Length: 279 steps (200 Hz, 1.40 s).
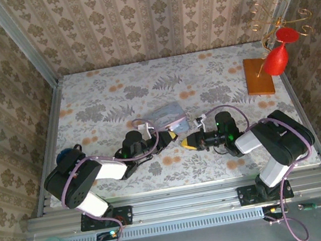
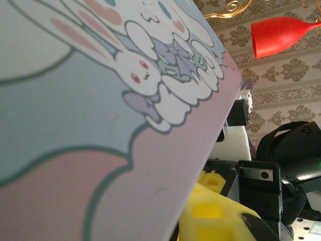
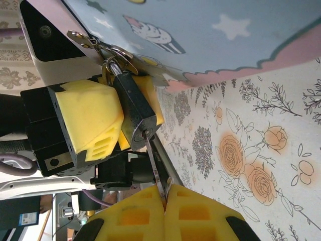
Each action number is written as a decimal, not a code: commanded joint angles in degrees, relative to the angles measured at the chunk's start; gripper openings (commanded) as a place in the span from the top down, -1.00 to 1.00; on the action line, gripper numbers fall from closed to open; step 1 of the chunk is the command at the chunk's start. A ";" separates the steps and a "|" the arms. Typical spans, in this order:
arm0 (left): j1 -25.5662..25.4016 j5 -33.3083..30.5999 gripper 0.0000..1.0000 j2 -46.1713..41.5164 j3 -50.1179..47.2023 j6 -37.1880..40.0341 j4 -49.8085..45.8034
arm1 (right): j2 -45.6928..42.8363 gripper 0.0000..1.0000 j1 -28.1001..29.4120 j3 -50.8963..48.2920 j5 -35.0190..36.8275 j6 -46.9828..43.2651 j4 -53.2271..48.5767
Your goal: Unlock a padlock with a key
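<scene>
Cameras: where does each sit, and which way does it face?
Top external: overhead behind the bases, down onto the floral table; both arms show.
Left wrist: against the pastel cartoon tin, facing the red goblet; one yellow finger shows.
Right wrist: along the right gripper pinching the thin silver key in the small dark padlock.
Shared: the tin.

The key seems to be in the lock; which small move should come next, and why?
Probably turn the thin silvery key with the right end effector. It is shut on the blade, whose tip sits in the small black padlock, which the left end effector grips; the shackle looks closed.
</scene>
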 commanded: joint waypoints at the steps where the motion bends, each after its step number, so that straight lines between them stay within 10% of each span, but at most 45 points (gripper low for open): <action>1: -1.76 4.16 0.82 0.42 0.97 -0.71 6.18 | 0.55 1.00 -0.88 0.06 1.68 0.96 3.19; 279: -5.04 4.51 0.85 6.35 5.11 -5.10 13.59 | 8.32 1.00 -3.48 0.02 3.58 8.77 14.29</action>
